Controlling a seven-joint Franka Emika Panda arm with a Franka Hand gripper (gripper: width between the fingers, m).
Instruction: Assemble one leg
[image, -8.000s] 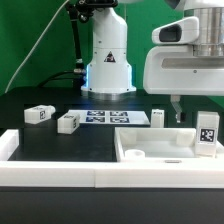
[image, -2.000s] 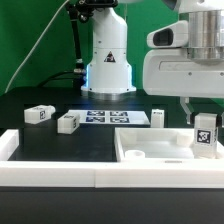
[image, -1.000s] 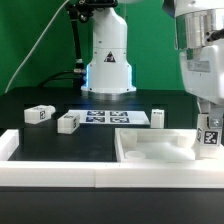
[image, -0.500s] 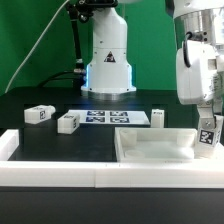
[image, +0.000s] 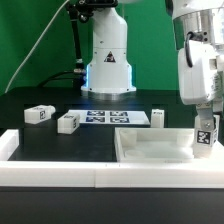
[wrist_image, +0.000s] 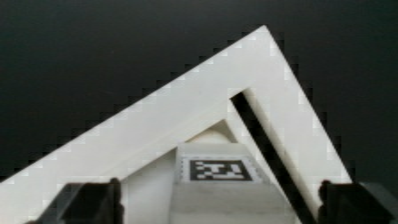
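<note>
My gripper (image: 206, 118) is at the exterior view's far right, open around the top of one leg (image: 205, 134). This leg is a small white block with a square tag and stands nearly upright. It is at the right corner of the large flat white piece with a raised rim (image: 150, 152). In the wrist view the leg (wrist_image: 222, 172) stands between my open fingers (wrist_image: 89, 202) with gaps at its sides, above that piece's white corner (wrist_image: 214, 85). Three more legs lie on the black table: two on the left (image: 40, 114) (image: 68, 122), one in the middle (image: 158, 118).
The marker board (image: 110, 118) lies flat in front of the robot base (image: 108, 70). A low white wall (image: 60, 170) borders the table's near edge. A green backdrop stands behind.
My gripper stayed over the upright leg, closed on it and opened again. My wrist has turned. The leg now leans slightly and has barely shifted in the last half second.
</note>
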